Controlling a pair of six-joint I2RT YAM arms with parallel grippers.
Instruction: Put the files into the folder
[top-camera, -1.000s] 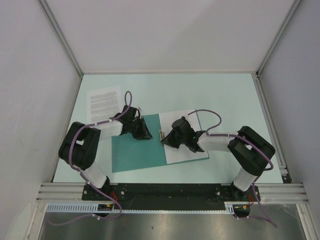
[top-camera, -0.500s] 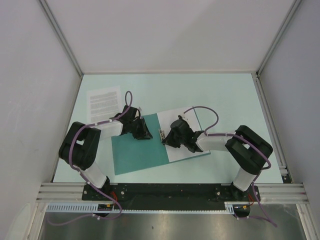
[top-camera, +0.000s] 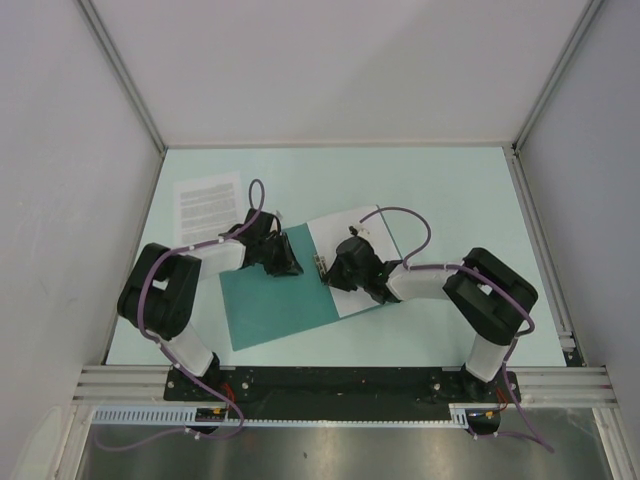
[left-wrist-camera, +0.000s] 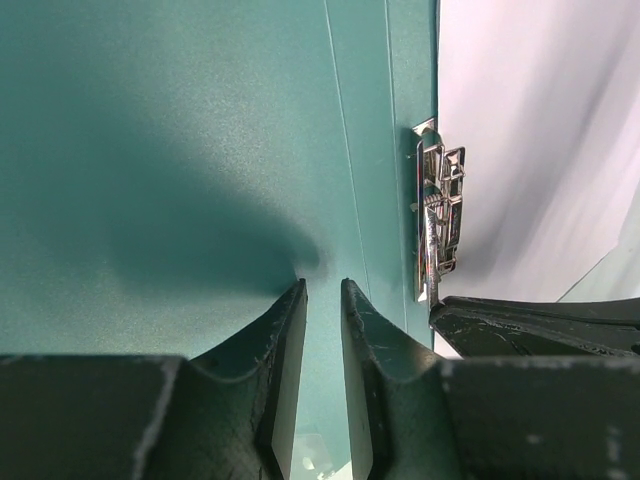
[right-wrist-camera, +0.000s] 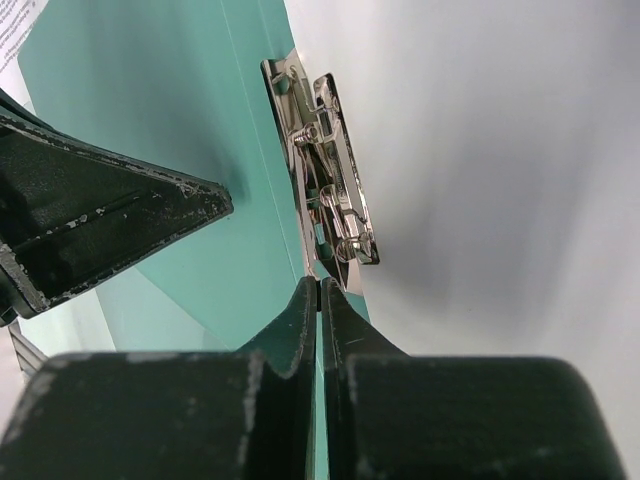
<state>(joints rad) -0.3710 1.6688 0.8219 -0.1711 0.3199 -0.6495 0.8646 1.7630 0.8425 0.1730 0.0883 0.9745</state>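
Observation:
The teal folder (top-camera: 280, 300) lies open, with a metal clip (top-camera: 320, 267) at its spine. The nearly blank sheet (top-camera: 355, 235) covers its right half. The printed sheet (top-camera: 208, 200) lies apart on the table at the back left. My left gripper (top-camera: 290, 268) rests tip-down on the folder's left flap (left-wrist-camera: 180, 150), its fingers a narrow gap apart with nothing between them. My right gripper (top-camera: 326, 276) is shut, with its tips (right-wrist-camera: 320, 285) at the spine, on the end of the clip (right-wrist-camera: 325, 170), and the blank sheet (right-wrist-camera: 480, 150) beside it. The end of the clip is pinched between its fingers.
The mint tabletop (top-camera: 460, 200) is walled by white panels on three sides. A metal rail (top-camera: 330, 380) runs along the near edge by the arm bases. The two grippers sit very close together over the folder's spine.
The folder and the blank sheet have swung slightly anticlockwise, and the sheet's far end has shifted left and back. My right gripper moved left with them. The left gripper has barely moved.

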